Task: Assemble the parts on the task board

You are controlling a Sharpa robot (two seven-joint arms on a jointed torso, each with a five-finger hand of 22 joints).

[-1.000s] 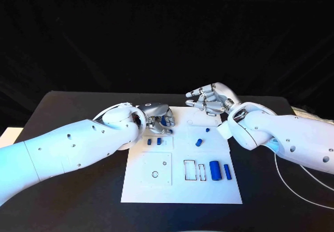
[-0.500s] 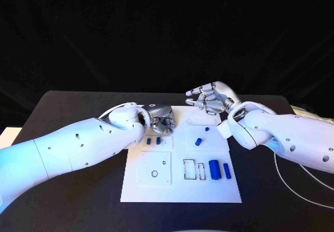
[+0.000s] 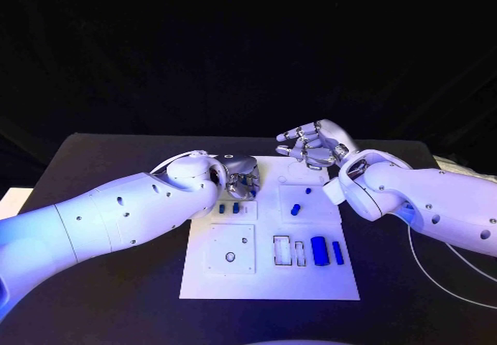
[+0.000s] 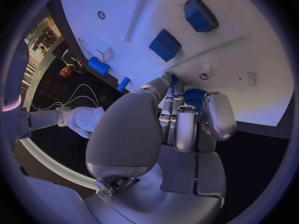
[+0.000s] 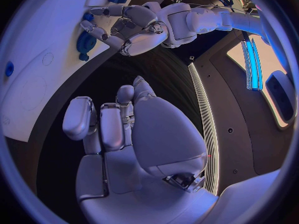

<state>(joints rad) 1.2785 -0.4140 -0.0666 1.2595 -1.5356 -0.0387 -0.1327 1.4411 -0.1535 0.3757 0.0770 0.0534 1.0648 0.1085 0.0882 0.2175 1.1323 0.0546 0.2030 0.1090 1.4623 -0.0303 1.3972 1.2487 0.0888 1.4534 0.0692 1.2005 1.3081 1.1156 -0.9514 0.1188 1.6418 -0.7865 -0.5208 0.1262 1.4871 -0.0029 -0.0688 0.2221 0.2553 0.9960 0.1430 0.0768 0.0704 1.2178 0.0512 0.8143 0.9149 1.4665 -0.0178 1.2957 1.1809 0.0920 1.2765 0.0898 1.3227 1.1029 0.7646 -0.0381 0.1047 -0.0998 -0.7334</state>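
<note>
- left hand (image 3: 240, 177) sits over the far-left corner of the task board (image 3: 271, 284), fingers curled down onto the board
- left wrist view: left hand (image 4: 181, 122) has fingers closed round a round blue part (image 4: 194, 96), pinched at the fingertips; looks like it is grasping it, part low against the board surface
- right hand (image 3: 313, 148) hovers past the far edge of the board, right of centre, fingers curled in with nothing in them; right wrist view shows the right hand (image 5: 118, 129) clenched and bare
- left hand clearly nearer the work; right hand stands well apart from any part
- two small blue parts (image 3: 229, 209) lie just near-side of the left hand, side by side, long axes running near–far
- loose blue part (image 3: 296, 210) mid-board, tilted, between the hands and nearer the right
- two upright blue pieces (image 3: 327, 252) in the near-right area beside the empty slots (image 3: 290, 252)
- judgement: next move turns on the held part's seat lying directly under or just near-side of the left fingers
</note>
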